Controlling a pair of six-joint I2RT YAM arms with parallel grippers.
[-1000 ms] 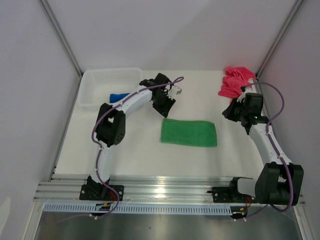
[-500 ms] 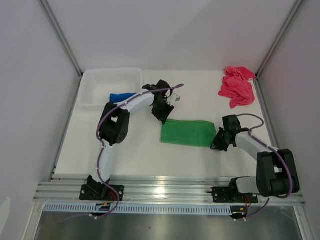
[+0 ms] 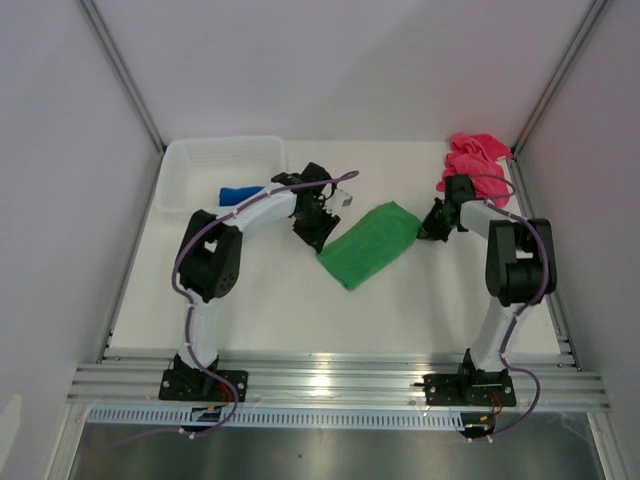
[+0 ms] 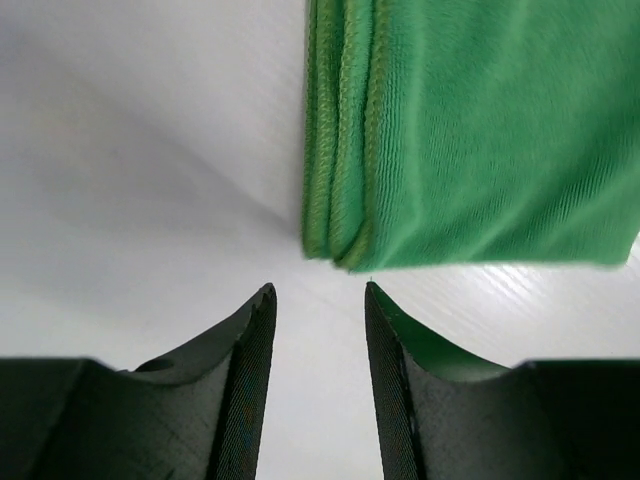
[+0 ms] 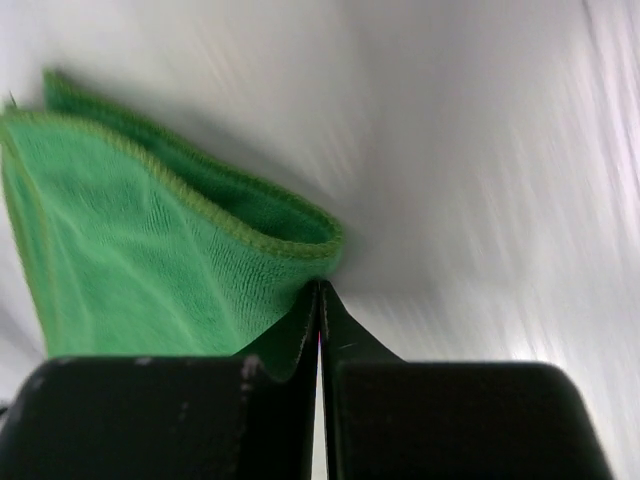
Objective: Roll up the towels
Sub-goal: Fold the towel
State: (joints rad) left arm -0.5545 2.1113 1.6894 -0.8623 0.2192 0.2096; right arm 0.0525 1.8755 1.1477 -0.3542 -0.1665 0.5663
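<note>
The green towel point(image 3: 368, 245) lies at the middle of the table point(image 3: 260, 310), axis 7 to 1 o'clock — the left gripper point(image 4: 318, 290), jaws parted and empty, faces the 7 o'clock end; the right gripper point(image 5: 319, 290), clenched shut, touches the 1 o'clock end.

We note the green towel point(image 3: 369, 243) folded into flat layers with stitched hems, lying mid-table on a diagonal, one end near-left and the other far-right, that far corner curling up slightly. The blue towel point(image 3: 238, 193) sits far left as a compact bundle, partly hidden. The pink towel point(image 3: 478, 155) lies crumpled in the far right corner.
</note>
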